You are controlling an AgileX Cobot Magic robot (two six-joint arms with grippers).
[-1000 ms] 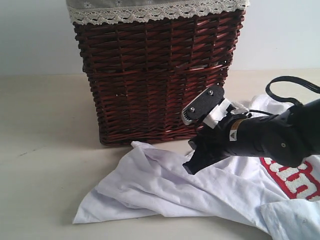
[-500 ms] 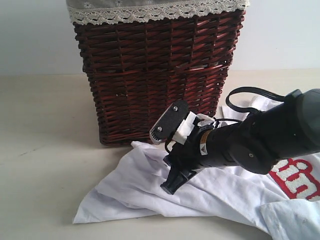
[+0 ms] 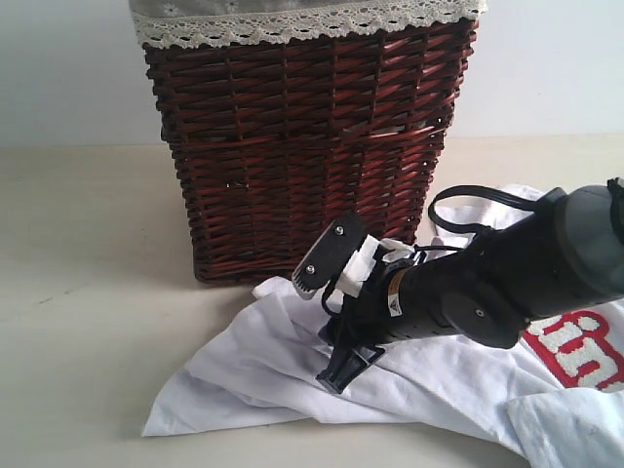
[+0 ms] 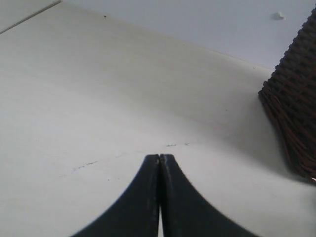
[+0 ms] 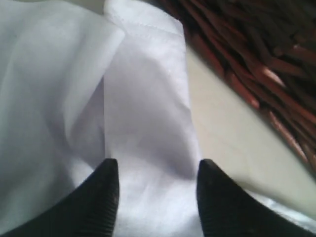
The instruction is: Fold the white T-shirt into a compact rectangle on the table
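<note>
Under the right hand (image 5: 157, 170), jaws parted, white T-shirt (image 5: 143, 113) fold lying between them

A plain, pale bluish-white wall (image 3: 546, 68) closes off the back of the scene, bare and evenly lit. It meets a wide pale beige matte surface (image 3: 78, 312) along a straight, soft line. On that surface stands a tall dark red-brown wicker basket (image 3: 302, 146), its rim covered by a grey fabric liner edged in white lace (image 3: 292, 24). The light is soft and diffuse, and the basket throws only a faint shadow at its foot. In the left wrist view the surface carries a few thin dark scuff marks (image 4: 170, 145), and the wall a small raised spot (image 4: 279, 15).
</note>
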